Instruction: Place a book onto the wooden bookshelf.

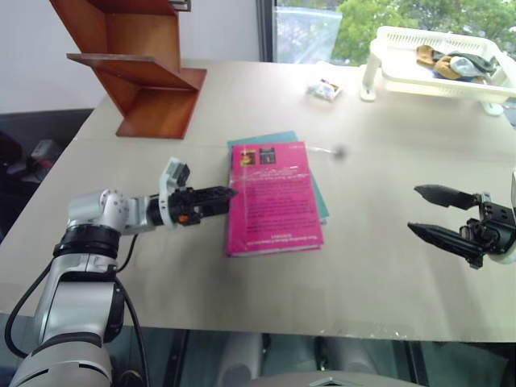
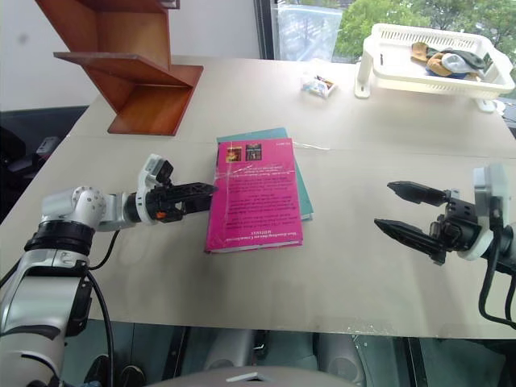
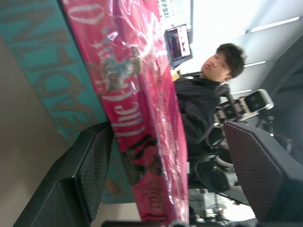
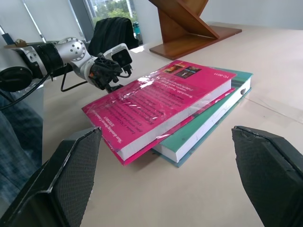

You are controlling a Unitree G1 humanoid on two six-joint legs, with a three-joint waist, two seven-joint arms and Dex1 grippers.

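I see the pink book (image 1: 274, 197) lying flat on the surface (image 1: 379, 274), stacked on a teal book (image 2: 300, 181) mid-way across. My left tool (image 1: 227, 193) sits level at the pink book's spine edge, its fingers spread above and below that edge, not pinching. My right tool (image 1: 426, 211) hangs well apart, spread and empty. The wooden bookshelf (image 1: 141, 72) stands at the far left corner

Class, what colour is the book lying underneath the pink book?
Teal green; it shows best in the right wrist view, beneath the pink book.
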